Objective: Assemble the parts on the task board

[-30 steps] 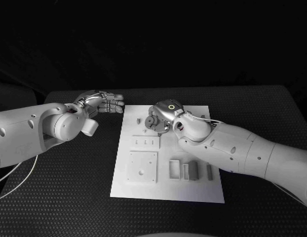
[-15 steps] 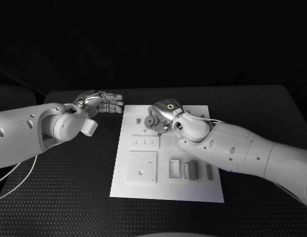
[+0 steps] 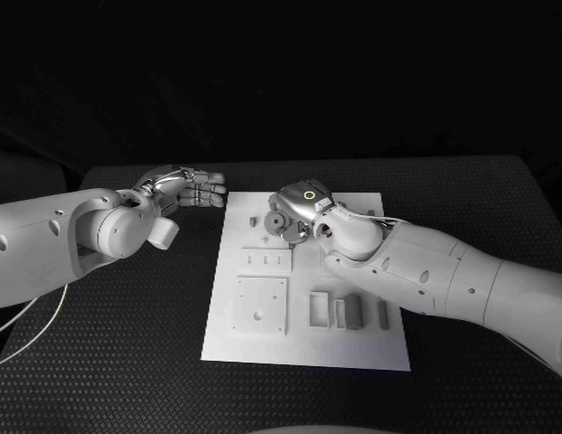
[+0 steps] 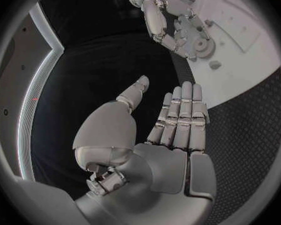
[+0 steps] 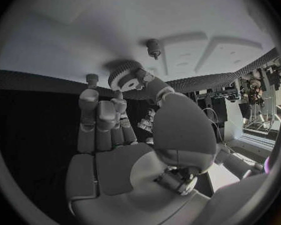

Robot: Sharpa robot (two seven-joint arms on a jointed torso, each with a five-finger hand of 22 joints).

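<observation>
Right hand on the gear at the far end of the board; left hand waits empty beside it.

Your right hand (image 3: pixel 297 210) pinches a toothed gear (image 5: pixel 123 75) between thumb and fingertips, low over the far end of the white board (image 3: pixel 301 339). A small peg (image 5: pixel 153 47) stands on the board near the gear, another (image 5: pixel 92 78) by the fingertips; whether the gear already sits on a post you cannot tell. The risk, as I judge it, is tilt: press down off-centre and the gear may jam, or slip from the pinch and roll onto the black table (image 3: pixel 125 362). Your left hand (image 3: pixel 190 188) hovers off the board's left edge, fingers straight and held side by side, gripping nothing, so nothing steadies the board if it shifts.
</observation>
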